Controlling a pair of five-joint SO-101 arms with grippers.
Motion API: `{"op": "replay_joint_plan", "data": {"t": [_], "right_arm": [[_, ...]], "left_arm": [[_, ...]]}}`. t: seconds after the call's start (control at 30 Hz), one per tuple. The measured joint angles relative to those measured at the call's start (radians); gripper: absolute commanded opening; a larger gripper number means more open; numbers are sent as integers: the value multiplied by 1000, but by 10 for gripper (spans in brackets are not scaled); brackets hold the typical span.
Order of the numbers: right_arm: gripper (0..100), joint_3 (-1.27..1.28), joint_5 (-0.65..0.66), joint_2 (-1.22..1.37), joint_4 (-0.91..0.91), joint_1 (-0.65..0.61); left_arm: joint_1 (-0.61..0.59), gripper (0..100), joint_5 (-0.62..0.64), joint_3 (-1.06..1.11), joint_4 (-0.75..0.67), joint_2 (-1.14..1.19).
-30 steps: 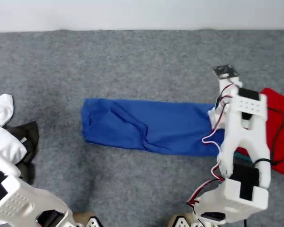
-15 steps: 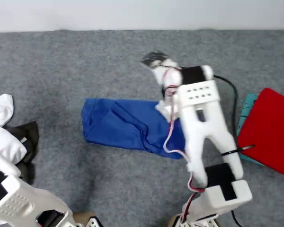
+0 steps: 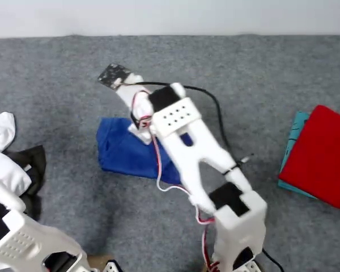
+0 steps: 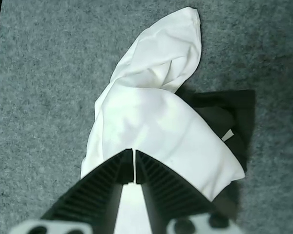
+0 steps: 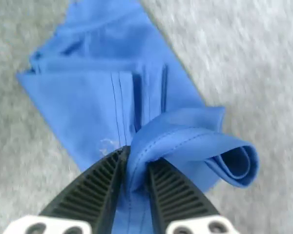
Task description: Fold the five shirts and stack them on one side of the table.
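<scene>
High view, left to right. At the left edge of the grey table a crumpled white shirt lies partly over a black shirt, whose dark edge shows beside and below it. The left arm stands at the lower left corner, near this pile. In the left wrist view the left gripper has its jaws together, with nothing seen between them, tips above the white shirt; contact with the cloth cannot be judged. The black shirt shows from under the white one's right side.

Left of centre lies the blue shirt, flat on the table and well apart from both piles. The right arm stretches diagonally from the lower edge across it and hides its right-hand part. The right gripper is clamped on a rolled fold of the blue shirt, lifted clear of the flat layer beneath.

At the right edge a folded red shirt rests on a folded teal shirt, whose edge shows along the left side.
</scene>
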Motion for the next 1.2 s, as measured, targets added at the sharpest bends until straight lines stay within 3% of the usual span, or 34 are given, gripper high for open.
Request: {"op": "replay_joint_plan", "data": {"t": [0.3, 0.53, 0.73, 0.9, 1.2], "right_arm": [[20, -327, 0, 279, 15, -66], [235, -511, 0, 413, 44, -129], [184, -655, 0, 417, 178, -147], [9, -756, 0, 417, 333, -110], [10, -657, 0, 417, 374, 12]], "left_arm": [[48, 15, 2, 0, 0, 0], [48, 15, 3, 0, 0, 0], [48, 15, 3, 0, 0, 0], [48, 15, 3, 0, 0, 0], [48, 15, 3, 0, 0, 0]]}}
